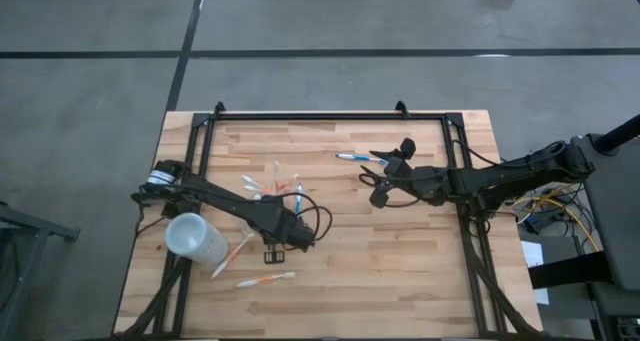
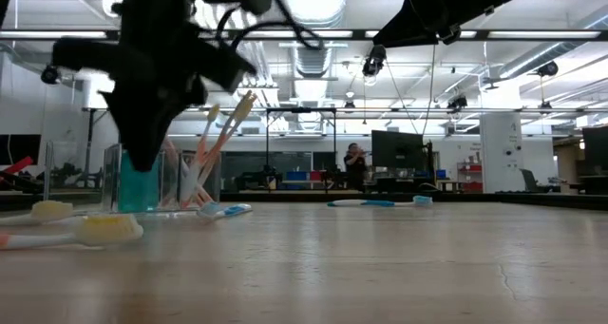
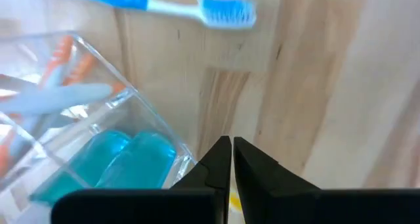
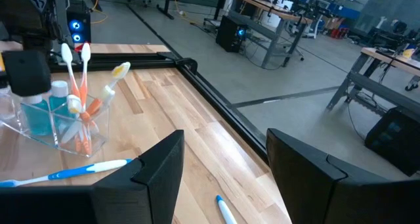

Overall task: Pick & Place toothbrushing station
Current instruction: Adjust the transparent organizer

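Note:
A small clear box with compartments stands on the wooden table with several white-orange toothbrushes (image 4: 82,86) leaning in it and two teal bottles inside. My left gripper (image 3: 231,159) is shut and empty, its tips right beside the box's corner (image 3: 187,159); whether they touch it I cannot tell. It also shows in the high view (image 1: 292,226). A white-blue toothbrush (image 3: 190,6) lies flat on the table past the box. My right gripper (image 4: 223,165) is open and empty, hovering at the table's far right (image 1: 385,178).
A frosted whitish cup (image 1: 196,239) lies at the near left. Two white-orange toothbrushes (image 1: 266,279) (image 1: 233,254) lie near it. Another white-blue toothbrush (image 1: 356,158) lies by my right gripper. A black frame (image 1: 330,116) runs round the table top.

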